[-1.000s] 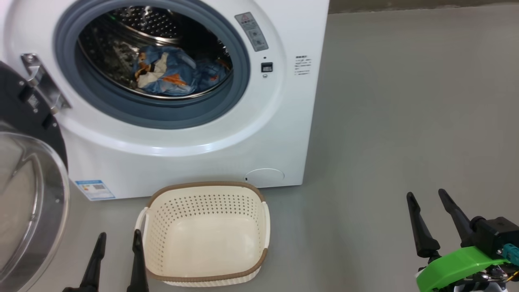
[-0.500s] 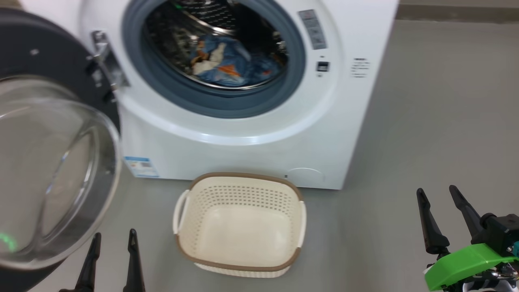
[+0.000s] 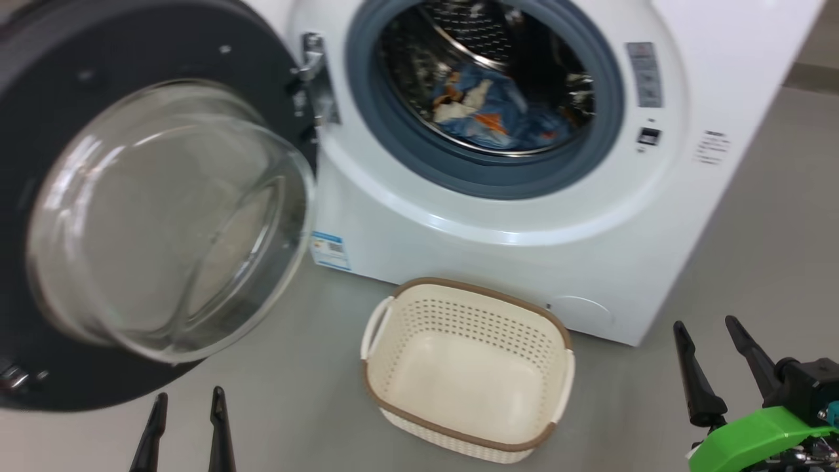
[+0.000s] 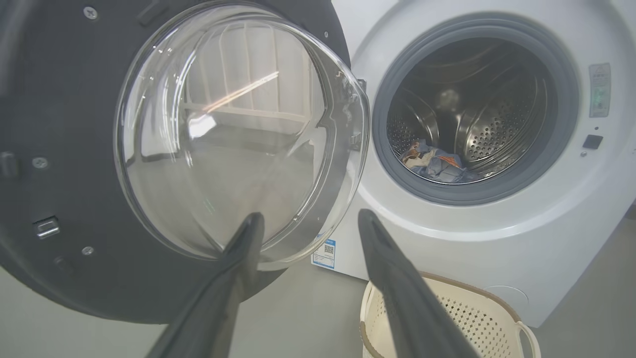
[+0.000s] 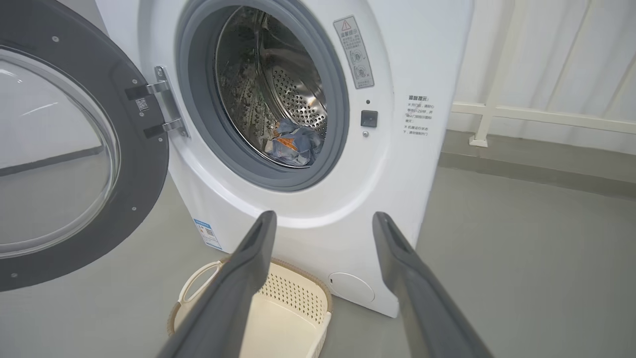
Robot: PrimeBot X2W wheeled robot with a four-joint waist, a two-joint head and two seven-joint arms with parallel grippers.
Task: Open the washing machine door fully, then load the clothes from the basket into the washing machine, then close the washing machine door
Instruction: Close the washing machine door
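The white washing machine (image 3: 721,85) stands with its round black door (image 3: 131,39) swung wide to the left, glass bowl (image 3: 164,216) bulging toward me. Light blue printed clothes (image 3: 491,111) lie inside the steel drum, also seen as clothes (image 4: 435,161) and clothes (image 5: 293,144). The cream basket (image 3: 468,373) with a brown rim sits on the floor before the machine, with nothing in it. My left gripper (image 3: 187,401) is open at the bottom left, below the door. My right gripper (image 3: 711,328) is open at the bottom right, right of the basket. Both hold nothing.
Grey floor (image 3: 773,249) spreads to the right of the machine. A white railing (image 5: 541,117) with pale panels stands behind it at the right. The open door (image 4: 64,164) juts out on the left.
The head camera has turned left: machine, door and basket have slid right in the picture. Both grippers stay open and low, clothes unmoved in the drum.
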